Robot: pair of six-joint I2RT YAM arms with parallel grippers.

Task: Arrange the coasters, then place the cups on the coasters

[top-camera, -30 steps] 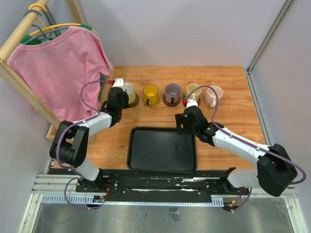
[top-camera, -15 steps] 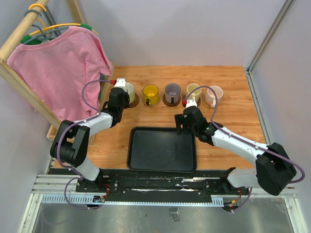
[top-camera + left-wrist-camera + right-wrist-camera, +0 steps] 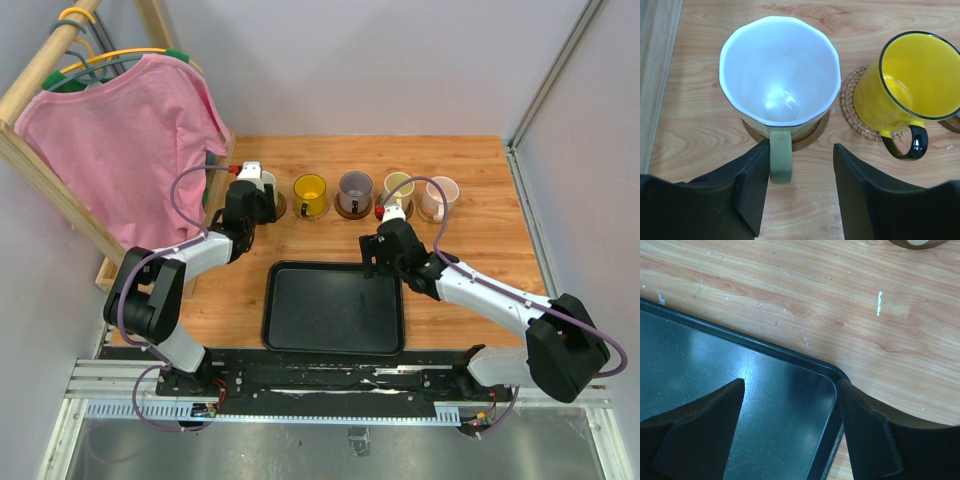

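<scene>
Five cups stand in a row at the far side of the bench (image 3: 480,250). As far as the top view shows, each one sits on a coaster, so the task looks almost done.

At the left end is the white cup (image 3: 777,75), upright on a brown coaster (image 3: 810,139). Its green handle (image 3: 781,160) points back at the left jaws. Those jaws are spread, one on each side of the handle, and they pinch nothing. The handle is very close to the jaw on the side away from the yellow cup (image 3: 912,85). Whether it touches that jaw cannot be told.

The step in hand seems to be letting go and backing off. To do it well, the jaws should pull straight back along the line of the handle, with no swing to the side. A side bump could turn the cup or push it off its coaster. The yellow cup stands just to the right on a tan coaster (image 3: 852,115), so a swing that way is risky too.

Next come the grey cup (image 3: 355,187), the cream cup (image 3: 398,186) and the pink cup (image 3: 441,195). They need no touch.

The right jaws hang over the far right corner of the black tray (image 3: 740,365). They are spread wide with nothing between them, and can wait there.
</scene>
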